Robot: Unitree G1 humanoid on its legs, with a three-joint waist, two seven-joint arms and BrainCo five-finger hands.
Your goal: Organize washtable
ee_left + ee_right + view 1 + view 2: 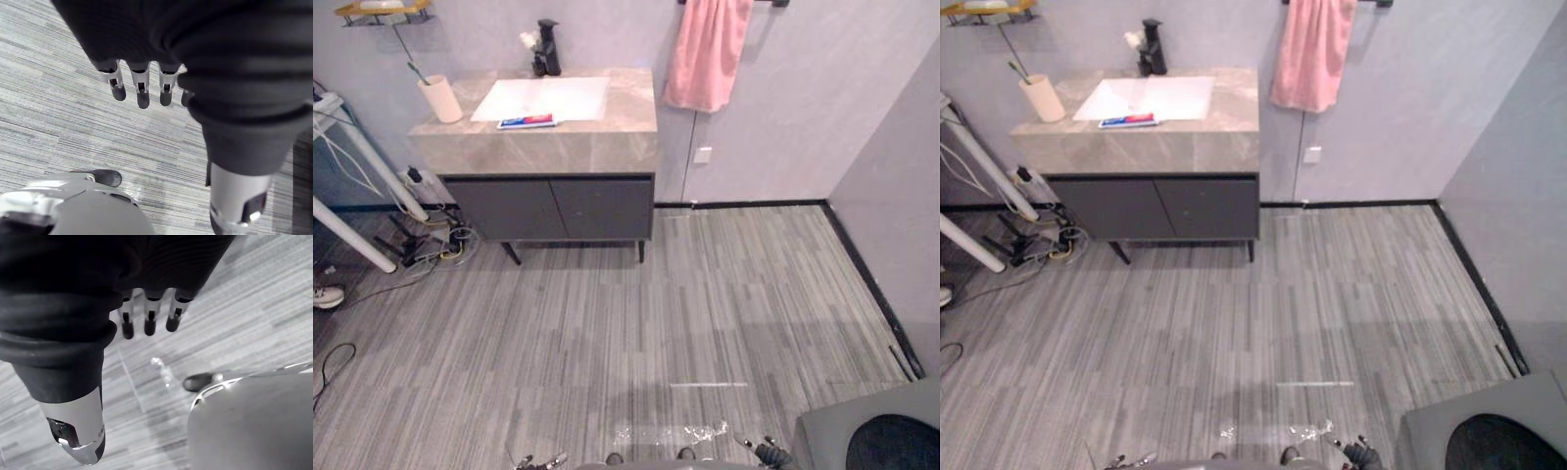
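Observation:
The washtable [607, 137] stands far ahead against the wall, a grey marble top over a dark cabinet. Its white sink [543, 98] has a black faucet [548, 49] behind it. A red, white and blue toothpaste tube [527, 121] lies at the sink's front edge. A beige cup [440, 98] with a toothbrush [414, 69] in it stands on the top's left end. My left hand [142, 90] and right hand [149, 320] hang low over the floor, far from the table, fingers relaxed and holding nothing.
A pink towel [707, 49] hangs on the wall right of the washtable. Cables [431, 240] and white frame legs [362, 157] crowd the floor at its left. A small shelf [382, 10] is mounted upper left. A dark grey washing machine [871, 431] stands near right.

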